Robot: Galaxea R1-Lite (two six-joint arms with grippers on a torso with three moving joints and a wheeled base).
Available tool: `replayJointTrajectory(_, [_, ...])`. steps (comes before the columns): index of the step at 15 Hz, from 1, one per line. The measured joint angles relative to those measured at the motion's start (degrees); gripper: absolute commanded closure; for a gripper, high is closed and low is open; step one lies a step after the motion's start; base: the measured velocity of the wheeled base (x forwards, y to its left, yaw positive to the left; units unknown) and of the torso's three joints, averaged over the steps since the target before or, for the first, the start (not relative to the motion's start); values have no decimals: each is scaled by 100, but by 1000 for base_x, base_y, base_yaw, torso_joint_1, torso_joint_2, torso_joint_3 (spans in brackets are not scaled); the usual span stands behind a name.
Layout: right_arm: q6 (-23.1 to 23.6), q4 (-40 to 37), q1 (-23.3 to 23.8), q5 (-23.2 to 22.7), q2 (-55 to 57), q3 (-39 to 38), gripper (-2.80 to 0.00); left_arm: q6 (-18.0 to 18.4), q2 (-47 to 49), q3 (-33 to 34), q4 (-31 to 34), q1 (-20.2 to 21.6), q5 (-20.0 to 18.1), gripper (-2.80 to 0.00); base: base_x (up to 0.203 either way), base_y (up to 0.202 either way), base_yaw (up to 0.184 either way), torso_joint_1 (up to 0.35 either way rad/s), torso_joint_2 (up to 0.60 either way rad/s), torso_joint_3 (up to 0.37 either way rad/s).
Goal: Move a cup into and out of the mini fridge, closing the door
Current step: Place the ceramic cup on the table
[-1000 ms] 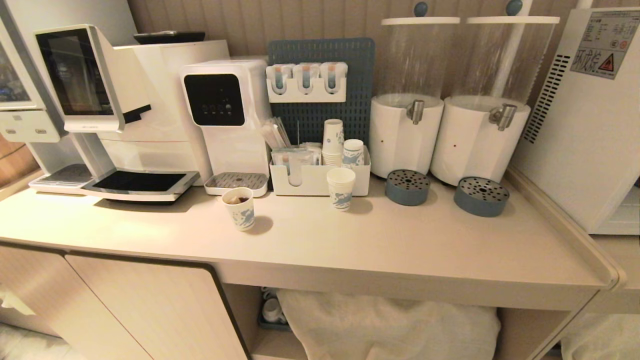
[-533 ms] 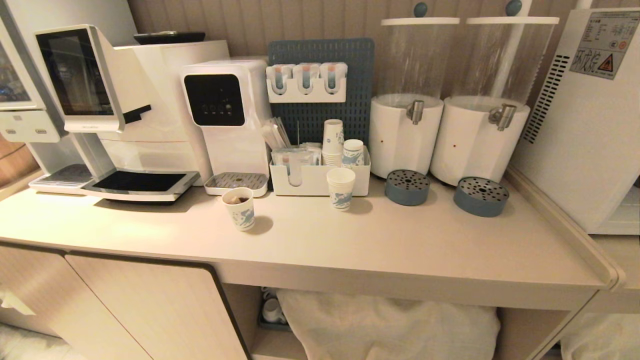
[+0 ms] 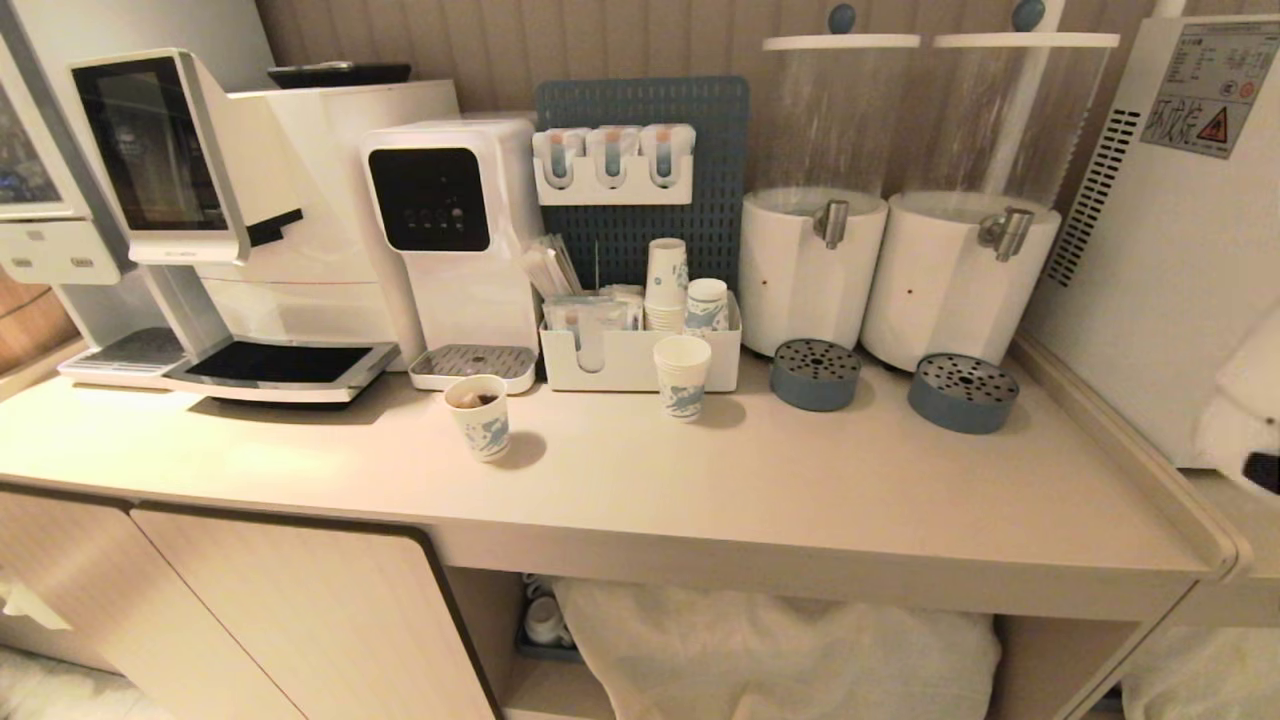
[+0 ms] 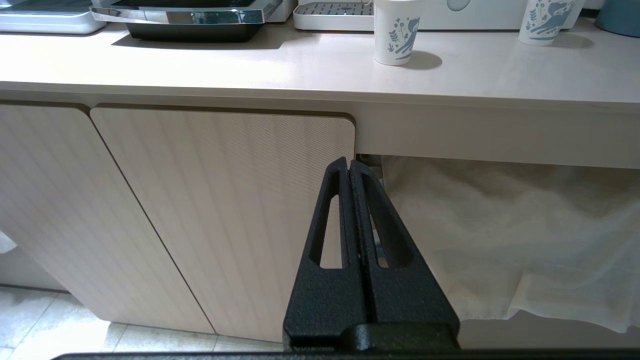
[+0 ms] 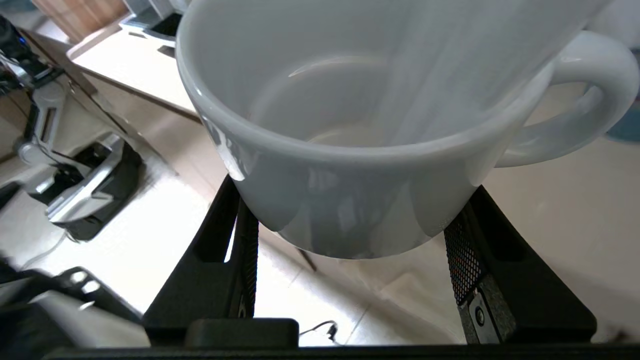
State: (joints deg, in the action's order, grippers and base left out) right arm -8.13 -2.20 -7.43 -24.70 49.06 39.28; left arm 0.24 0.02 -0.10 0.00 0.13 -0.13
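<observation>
A squat white cup [image 5: 350,100] with a side handle fills the right wrist view. My right gripper [image 5: 355,200] is shut on its lower body, one finger on each side, and floor shows below it. In the head view a blurred white shape with a dark bit [image 3: 1245,415] sits at the right edge, in front of the mini fridge [image 3: 1170,250]. Only the fridge's vented side with a warning sticker shows. Its door is out of view. My left gripper [image 4: 349,167] is shut and empty, held low in front of the cabinet front below the counter.
On the counter [image 3: 700,480] stand a coffee machine [image 3: 200,200], a water dispenser [image 3: 450,230], two blue-printed paper cups [image 3: 480,415] [image 3: 682,375], an organiser [image 3: 640,360] and two drink dispensers [image 3: 810,260] [image 3: 960,270] with drip trays. White cloth [image 3: 780,650] hangs under the counter.
The blurred white shape has come into the head view at the right edge, in front of the fridge. Everything on the counter has stayed where it was.
</observation>
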Motion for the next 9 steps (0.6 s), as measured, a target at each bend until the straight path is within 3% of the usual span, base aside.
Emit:
replayJointTrajectory(3, [480, 975, 1277, -1486, 858, -354, 0, 2, 0, 0, 0, 2, -1, 0, 0, 0, 0, 0, 0, 0])
replayJointTrajectory(5, [1066, 1538, 1748, -2312, 1510, -588, 0, -2, 0, 0, 0, 2, -2, 0, 0, 0, 0, 0, 0, 0])
replayJointTrajectory(7, [1861, 2189, 1957, -2590, 2209, -810, 0, -4, 0, 0, 0, 2, 2, 0, 0, 0, 0, 0, 0, 0])
replayJointTrajectory(9, [2260, 2906, 2019, -2439, 2912, -954, 0, -15, 0, 0, 0, 2, 4, 0, 0, 0, 0, 0, 0, 0])
